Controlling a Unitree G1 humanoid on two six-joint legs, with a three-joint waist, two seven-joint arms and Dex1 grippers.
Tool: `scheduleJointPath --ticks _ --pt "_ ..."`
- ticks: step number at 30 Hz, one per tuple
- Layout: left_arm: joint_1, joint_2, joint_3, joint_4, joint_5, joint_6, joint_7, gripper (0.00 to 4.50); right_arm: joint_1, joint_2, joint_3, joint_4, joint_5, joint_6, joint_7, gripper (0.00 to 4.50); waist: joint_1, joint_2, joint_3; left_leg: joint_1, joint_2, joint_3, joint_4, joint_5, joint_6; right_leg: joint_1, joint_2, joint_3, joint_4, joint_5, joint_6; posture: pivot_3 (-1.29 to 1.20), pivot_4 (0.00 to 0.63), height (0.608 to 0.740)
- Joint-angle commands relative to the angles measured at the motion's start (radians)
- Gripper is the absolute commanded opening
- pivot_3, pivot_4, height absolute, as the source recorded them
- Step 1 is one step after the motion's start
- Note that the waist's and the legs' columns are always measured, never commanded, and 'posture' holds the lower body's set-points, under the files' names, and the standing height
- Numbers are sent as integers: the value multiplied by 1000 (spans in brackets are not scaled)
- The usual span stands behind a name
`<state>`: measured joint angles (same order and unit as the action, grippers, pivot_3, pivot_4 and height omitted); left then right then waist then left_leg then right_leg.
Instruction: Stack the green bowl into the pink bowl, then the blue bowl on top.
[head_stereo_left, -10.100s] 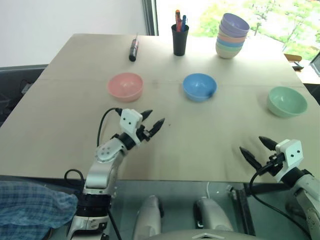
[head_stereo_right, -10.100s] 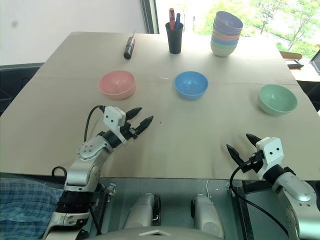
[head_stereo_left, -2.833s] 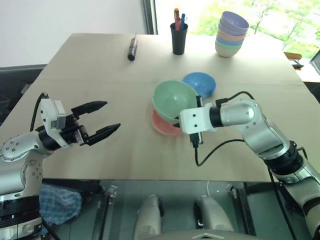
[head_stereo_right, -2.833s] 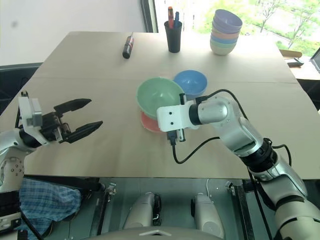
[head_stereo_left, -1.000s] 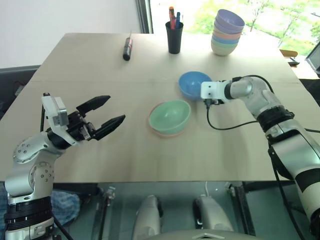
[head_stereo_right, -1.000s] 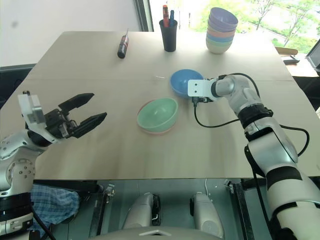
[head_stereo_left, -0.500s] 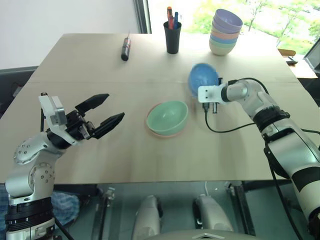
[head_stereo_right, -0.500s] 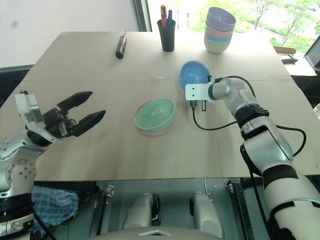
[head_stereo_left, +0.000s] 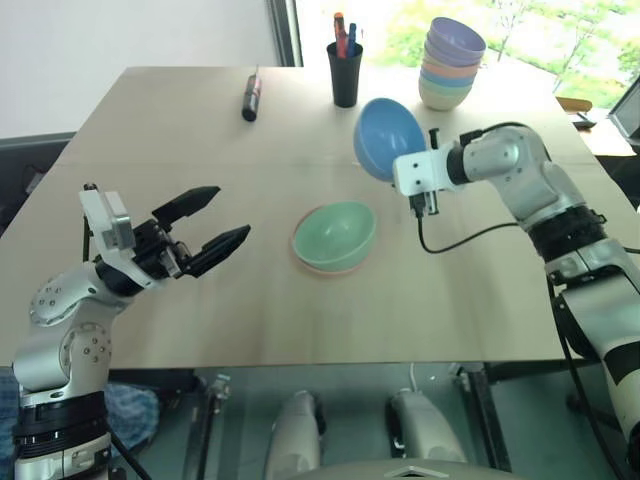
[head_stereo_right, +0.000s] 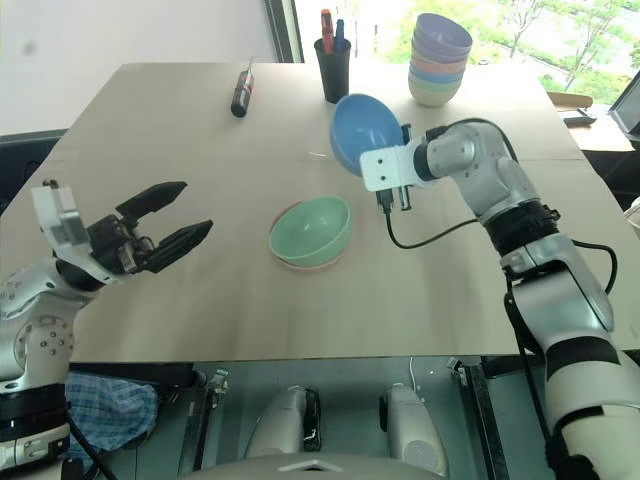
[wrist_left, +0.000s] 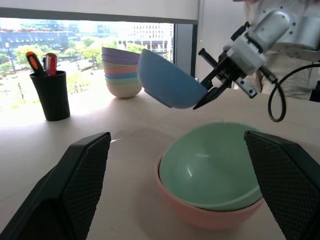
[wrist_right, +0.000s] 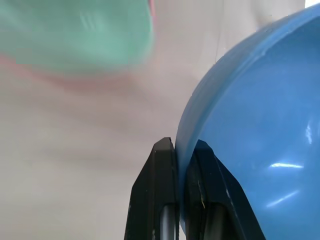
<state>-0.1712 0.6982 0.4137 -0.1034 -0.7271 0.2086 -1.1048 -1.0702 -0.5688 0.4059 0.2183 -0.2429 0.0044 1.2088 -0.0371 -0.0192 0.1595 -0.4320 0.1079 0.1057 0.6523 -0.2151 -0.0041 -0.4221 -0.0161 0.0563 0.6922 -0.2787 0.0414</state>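
Observation:
The green bowl (head_stereo_left: 335, 233) sits nested in the pink bowl (wrist_left: 200, 216) at the middle of the table, with only the pink rim showing beneath it. The blue bowl (head_stereo_left: 388, 138) hangs tilted in the air behind and slightly right of the pair. My right gripper (wrist_right: 179, 150) is shut on its rim, one finger inside and one outside. My left gripper (head_stereo_left: 233, 211) hovers open over the table, to the left of the nested bowls, pointing toward them with nothing between its fingers.
A tall tower of pastel bowls (head_stereo_left: 452, 65) stands at the far right of the wooden table (head_stereo_left: 180, 140). A black cup with pens (head_stereo_left: 345, 72) and a dark screwdriver (head_stereo_left: 250, 97) lie along the back. A black cable hangs from my right wrist.
My right gripper has shut on the blue bowl's rim and lifted it off the table, up and toward the nested bowls, tilting it. The left arm has risen and opened its gripper wider.

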Motion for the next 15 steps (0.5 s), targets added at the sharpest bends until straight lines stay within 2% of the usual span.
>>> scheduleJointPath --ticks 1,6,10,12,13,14,15 --pt "-42 18 -8 28 15 -25 -30 4500 14 -22 -53 -245 78 174 68 35 1 0 0 0 0 0 0 0 0 0 0 0 0 0 0 0 150 740" --pt "-90 18 -41 79 39 -37 -65 4500 50 -16 -30 -452 124 340 96 35 6 0 0 0 0 0 1 0 0 0 0 0 1 0 0 0 150 740" --pt "-126 18 -58 117 52 -43 -91 4500 55 -9 -11 -525 137 417 91 35 7 0 0 0 0 0 1 0 0 0 0 0 1 0 0 0 150 740" --pt "-142 19 -67 134 57 -46 -102 4500 61 -12 -2 -546 140 440 84 727 7 0 0 0 0 0 1 0 0 0 0 0 1 0 0 0 150 740" --pt "-148 20 -71 141 60 -49 -109 4500 64 -14 3 -552 139 446 80 921 6 -1 0 0 0 0 1 0 0 0 0 0 1 0 0 0 150 740" --pt "-153 20 -74 147 64 -50 -115 4500 65 -17 7 -556 137 450 78 1422 6 -1 0 0 0 0 1 0 0 0 0 0 1 0 0 0 150 740" --pt "-158 19 -76 152 66 -51 -120 4500 67 -21 11 -559 135 452 77 1743 7 -1 0 0 0 0 1 0 0 0 0 0 1 0 0 0 150 740"
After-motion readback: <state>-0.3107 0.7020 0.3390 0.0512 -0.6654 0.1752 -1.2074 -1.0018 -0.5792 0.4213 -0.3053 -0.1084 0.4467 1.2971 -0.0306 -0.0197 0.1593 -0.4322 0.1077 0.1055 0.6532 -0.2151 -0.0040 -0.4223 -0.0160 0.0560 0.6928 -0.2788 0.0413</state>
